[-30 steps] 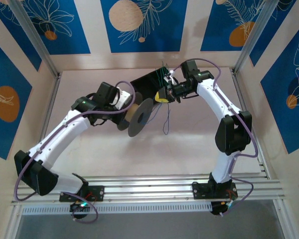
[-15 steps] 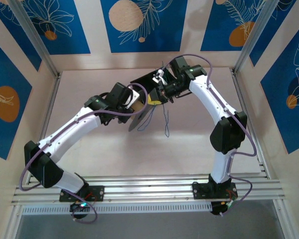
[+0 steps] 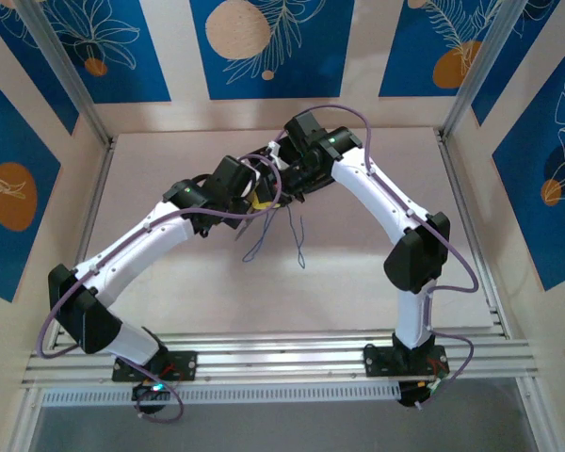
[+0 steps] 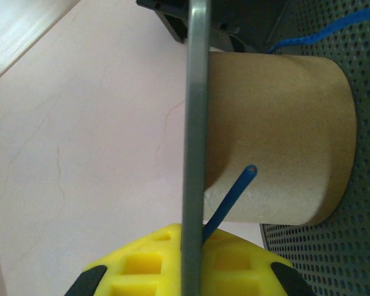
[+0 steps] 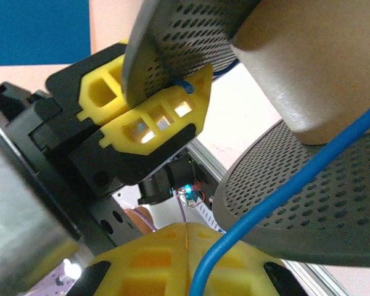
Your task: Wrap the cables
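- The left pincer point(image 4: 188, 266) is clamped narrow on the thin edge of the spool's perforated disc point(image 4: 196, 123). With so slim a hold, the spool point(image 5: 308, 74) could swivel or slip out if the cable is pulled hard.
- The right pincer point(image 5: 186, 259) is pinched shut on a blue cable point(image 5: 283, 191), which runs up from between its fingers to the cardboard core point(image 4: 271, 129) just above. Too much tension may drag the cable through the fingers; too little and the turn would sag off the core.
- A short blue end point(image 4: 231, 194) pokes out just beside the left pincer's fingers, past the disc. It looks pinned between the fingers and the disc, but might pull free.
- Below both pincers, loose strands point(image 3: 297, 240) dangle toward the tabletop point(image 3: 348, 282) and could snag or tangle.
- The two pincers sit very close together, so a knock between them is a risk.
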Controlling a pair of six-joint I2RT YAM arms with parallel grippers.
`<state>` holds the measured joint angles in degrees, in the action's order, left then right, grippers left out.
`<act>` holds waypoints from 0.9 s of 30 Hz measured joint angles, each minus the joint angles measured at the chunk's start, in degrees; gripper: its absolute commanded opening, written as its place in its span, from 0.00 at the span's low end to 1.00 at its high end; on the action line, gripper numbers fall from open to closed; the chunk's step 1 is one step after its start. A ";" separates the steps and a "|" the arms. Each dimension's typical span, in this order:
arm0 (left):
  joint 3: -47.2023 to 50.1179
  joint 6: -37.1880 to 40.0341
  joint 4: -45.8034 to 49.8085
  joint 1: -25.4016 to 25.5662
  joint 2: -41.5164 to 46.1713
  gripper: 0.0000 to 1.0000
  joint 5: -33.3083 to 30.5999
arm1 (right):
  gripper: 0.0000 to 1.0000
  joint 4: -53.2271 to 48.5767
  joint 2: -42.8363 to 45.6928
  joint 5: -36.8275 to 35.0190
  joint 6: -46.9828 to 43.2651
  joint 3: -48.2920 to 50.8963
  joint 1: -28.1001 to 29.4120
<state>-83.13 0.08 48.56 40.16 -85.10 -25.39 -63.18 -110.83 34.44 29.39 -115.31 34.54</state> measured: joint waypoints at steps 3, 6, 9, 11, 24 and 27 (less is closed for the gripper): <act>1.49 -1.16 -0.57 0.00 1.03 0.00 -0.70 | 0.25 1.36 0.02 -1.25 2.05 0.00 0.98; 4.02 -1.53 -2.78 -0.02 3.06 0.00 -1.55 | 0.37 2.23 0.44 -2.54 3.41 0.70 1.55; 6.67 -1.60 -6.34 -0.07 5.42 0.00 -1.68 | 0.47 2.58 1.66 -2.95 4.11 1.51 1.70; 8.24 -1.22 -9.03 0.00 6.88 0.00 -1.68 | 0.54 2.58 2.80 -3.19 4.55 1.68 1.60; 12.46 0.50 -18.21 0.00 8.28 0.00 -1.70 | 0.79 3.93 12.92 -6.69 4.35 1.70 0.26; 13.22 0.50 -19.26 0.00 8.66 0.00 -1.75 | 0.79 4.13 14.69 -6.88 4.15 2.58 0.04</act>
<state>-69.91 0.58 29.30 40.16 -76.44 -27.14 -59.05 -96.14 27.55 33.54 -112.73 34.59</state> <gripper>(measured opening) 0.071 0.788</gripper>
